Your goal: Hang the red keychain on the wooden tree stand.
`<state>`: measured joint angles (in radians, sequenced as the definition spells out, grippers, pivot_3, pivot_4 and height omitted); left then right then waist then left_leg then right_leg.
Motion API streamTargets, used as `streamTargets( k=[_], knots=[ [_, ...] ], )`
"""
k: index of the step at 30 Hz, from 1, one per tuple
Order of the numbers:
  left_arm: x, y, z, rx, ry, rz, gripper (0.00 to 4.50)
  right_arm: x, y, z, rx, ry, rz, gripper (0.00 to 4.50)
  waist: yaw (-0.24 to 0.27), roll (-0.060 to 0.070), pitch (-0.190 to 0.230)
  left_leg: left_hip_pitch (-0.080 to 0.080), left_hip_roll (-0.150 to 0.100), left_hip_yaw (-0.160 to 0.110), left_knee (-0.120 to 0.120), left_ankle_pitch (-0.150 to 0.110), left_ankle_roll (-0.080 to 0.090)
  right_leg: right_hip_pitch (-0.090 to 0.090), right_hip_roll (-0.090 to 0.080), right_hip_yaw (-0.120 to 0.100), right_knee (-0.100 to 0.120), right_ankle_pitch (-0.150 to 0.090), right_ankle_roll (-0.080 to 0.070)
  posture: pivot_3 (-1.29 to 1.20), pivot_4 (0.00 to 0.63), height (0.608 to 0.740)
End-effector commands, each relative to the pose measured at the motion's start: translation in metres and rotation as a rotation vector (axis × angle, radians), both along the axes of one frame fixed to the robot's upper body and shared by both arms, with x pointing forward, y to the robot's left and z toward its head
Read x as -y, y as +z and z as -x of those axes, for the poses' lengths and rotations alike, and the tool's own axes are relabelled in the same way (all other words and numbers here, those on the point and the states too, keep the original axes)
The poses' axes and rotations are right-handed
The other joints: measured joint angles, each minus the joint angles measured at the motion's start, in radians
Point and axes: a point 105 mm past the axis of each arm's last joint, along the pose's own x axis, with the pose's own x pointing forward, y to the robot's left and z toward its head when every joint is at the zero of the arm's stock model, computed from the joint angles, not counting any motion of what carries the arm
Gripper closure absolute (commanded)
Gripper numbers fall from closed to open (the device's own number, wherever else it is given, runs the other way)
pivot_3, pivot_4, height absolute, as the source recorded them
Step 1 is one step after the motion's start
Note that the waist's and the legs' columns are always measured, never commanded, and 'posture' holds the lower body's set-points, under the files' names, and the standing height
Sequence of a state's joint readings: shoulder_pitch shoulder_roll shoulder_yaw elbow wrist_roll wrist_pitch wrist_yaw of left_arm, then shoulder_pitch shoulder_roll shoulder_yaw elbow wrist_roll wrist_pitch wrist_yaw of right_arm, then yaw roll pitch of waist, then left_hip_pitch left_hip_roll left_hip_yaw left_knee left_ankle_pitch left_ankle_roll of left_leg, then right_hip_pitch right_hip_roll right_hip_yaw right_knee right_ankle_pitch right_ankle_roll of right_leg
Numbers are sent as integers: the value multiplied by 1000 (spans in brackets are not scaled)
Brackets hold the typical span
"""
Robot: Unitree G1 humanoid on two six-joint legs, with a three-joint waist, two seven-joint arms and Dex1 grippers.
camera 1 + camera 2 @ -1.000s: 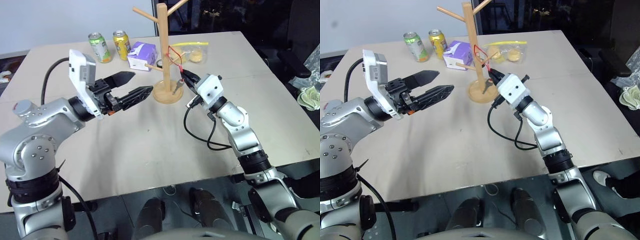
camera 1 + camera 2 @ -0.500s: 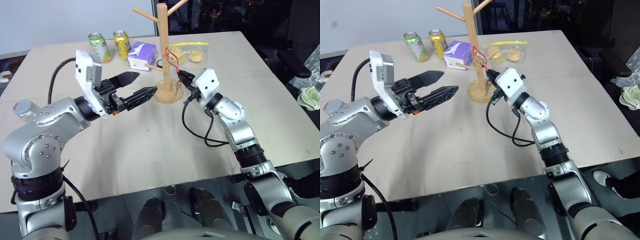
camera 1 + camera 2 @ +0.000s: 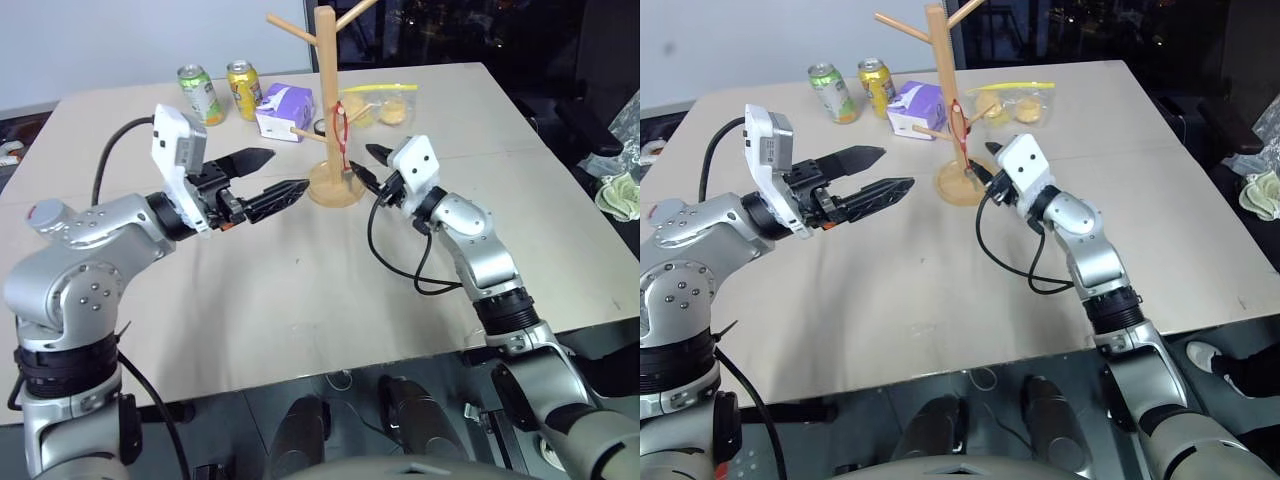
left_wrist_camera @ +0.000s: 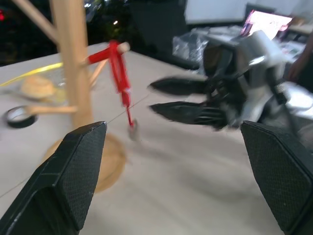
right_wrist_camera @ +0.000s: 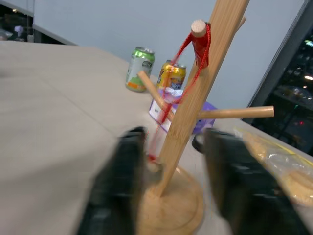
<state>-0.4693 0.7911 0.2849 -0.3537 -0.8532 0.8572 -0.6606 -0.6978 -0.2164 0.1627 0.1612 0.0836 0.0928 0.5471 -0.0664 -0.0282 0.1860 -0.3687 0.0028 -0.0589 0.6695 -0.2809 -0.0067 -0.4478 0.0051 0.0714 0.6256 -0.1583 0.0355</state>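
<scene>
thin red keychain [image 3: 343,135] hangs from smooth wooden tree stand [image 3: 325,75].

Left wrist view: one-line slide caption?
Red keychain hanging from a peg of the wooden tree stand, with the right claw open beside it, holding nothing.

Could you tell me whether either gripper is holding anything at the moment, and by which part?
Nothing is held. The red keychain hangs from a peg of the wooden tree stand; the right gripper beside it and the left gripper both have open jaws.
</scene>
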Motion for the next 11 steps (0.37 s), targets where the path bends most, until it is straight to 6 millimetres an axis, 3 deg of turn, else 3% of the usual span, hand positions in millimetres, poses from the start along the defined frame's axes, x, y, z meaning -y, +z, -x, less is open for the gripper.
streamTargets(
  k=[1,3,7,11],
  knots=[
    [-9,6,-6,37,22,-70,0,22,15,10,23,27,21,831,2,0,0,0,0,0,0,0,0,0,0,0,0,0,0,0,150,740],
    [-18,5,-10,32,29,-124,0,38,15,17,-31,53,47,65,4,0,0,-1,-1,0,0,0,0,0,-1,0,-1,0,0,0,150,740],
    [-40,5,-16,24,45,-229,0,73,44,30,-180,102,-30,65,-1,1,1,-1,-1,0,0,0,0,0,-1,0,-1,-1,-1,0,150,740],
    [-54,5,-21,23,45,-284,0,86,66,47,-232,145,-19,65,-4,2,2,0,0,1,-1,0,0,0,1,0,-1,-1,-2,0,150,740]
  ],
)
